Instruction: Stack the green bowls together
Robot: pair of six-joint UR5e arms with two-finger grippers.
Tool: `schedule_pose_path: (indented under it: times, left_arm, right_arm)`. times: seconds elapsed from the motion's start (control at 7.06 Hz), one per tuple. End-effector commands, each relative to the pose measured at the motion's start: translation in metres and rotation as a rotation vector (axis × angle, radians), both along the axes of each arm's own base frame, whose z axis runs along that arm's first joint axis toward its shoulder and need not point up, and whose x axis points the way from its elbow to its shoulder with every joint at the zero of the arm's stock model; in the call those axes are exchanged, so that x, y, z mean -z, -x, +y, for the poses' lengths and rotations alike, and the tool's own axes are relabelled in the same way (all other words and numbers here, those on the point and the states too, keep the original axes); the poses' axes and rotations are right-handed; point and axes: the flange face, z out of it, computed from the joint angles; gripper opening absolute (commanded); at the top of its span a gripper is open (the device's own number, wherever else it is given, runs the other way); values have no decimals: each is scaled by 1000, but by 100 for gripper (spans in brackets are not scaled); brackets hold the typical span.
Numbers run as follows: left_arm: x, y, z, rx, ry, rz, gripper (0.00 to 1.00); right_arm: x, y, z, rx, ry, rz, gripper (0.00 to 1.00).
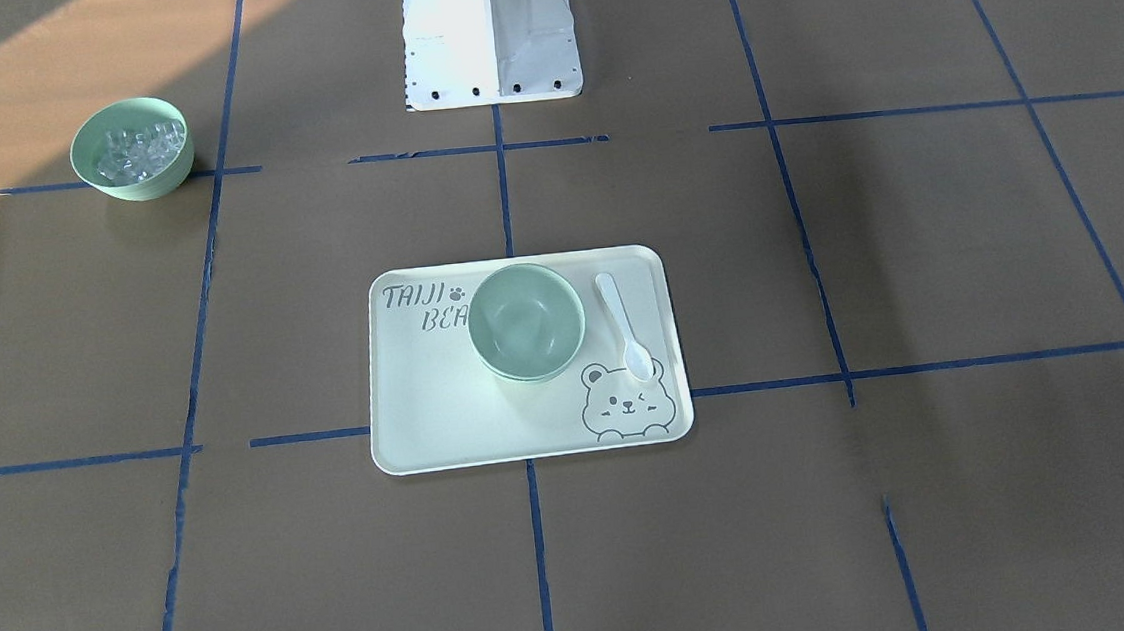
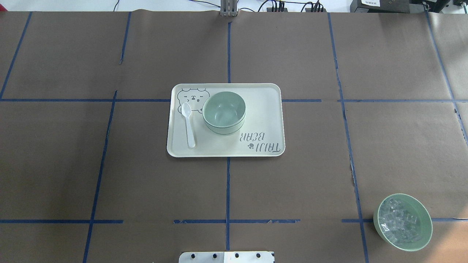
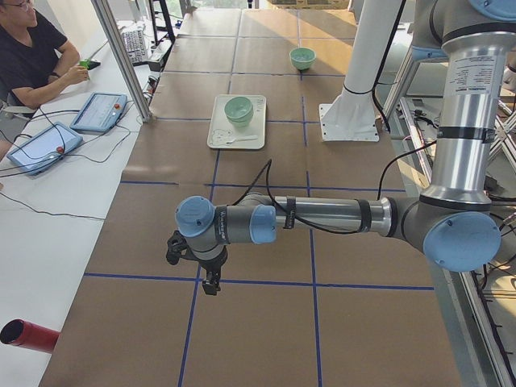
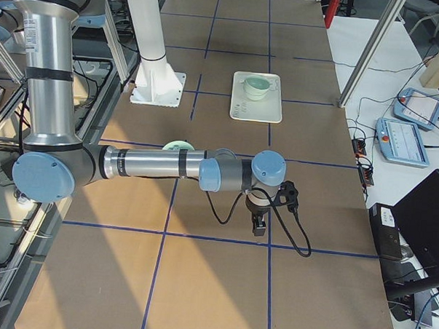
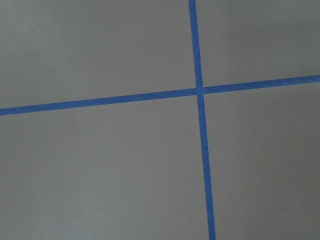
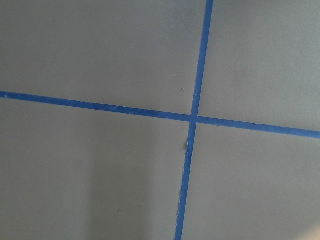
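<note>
Left gripper and right gripper hang near the table; jaws apart or together, I can't tell. Green bowls sit nested mid-frame on the tray, hiding the end of "TAIJI BEAR".

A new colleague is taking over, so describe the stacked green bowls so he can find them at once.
Find the cream bear-printed tray at the table's centre. The stack of green bowls sits on it, beside a white spoon. Unlike the lone green bowl off the tray on the robot's right, it holds no clear cubes and shows nested rims below its edge.
</note>
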Motion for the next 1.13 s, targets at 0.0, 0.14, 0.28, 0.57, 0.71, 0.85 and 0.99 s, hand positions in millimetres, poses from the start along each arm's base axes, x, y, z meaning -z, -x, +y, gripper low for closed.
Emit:
schedule_pose_path:
  times: [0.0, 0.14, 0.28, 0.57, 0.71, 0.85, 0.99]
  left_arm:
    - [1, -1, 0, 0, 0, 7, 100]
    - [1, -1, 0, 0, -2, 7, 100]
    - [1, -1, 0, 0, -2, 7, 100]
    - [1, -1, 0, 0, -2, 6, 100]
    - [1, -1, 0, 0, -2, 6, 100]
    - [2, -1, 0, 0, -3, 6, 100]
    - [1, -1, 0, 0, -4, 4, 100]
  right_arm:
    - [-3, -10, 7, -39, 25, -17, 100]
    - [-1, -14, 8, -47, 23, -18, 100]
    - [-1, -20, 11, -60, 22, -19, 100]
    - [-2, -22, 12, -65, 25, -19, 100]
    - [-2, -22, 12, -65, 25, -19, 100]
    - [-2, -22, 11, -65, 23, -19, 100]
    - [-2, -22, 11, -65, 23, -19, 100]
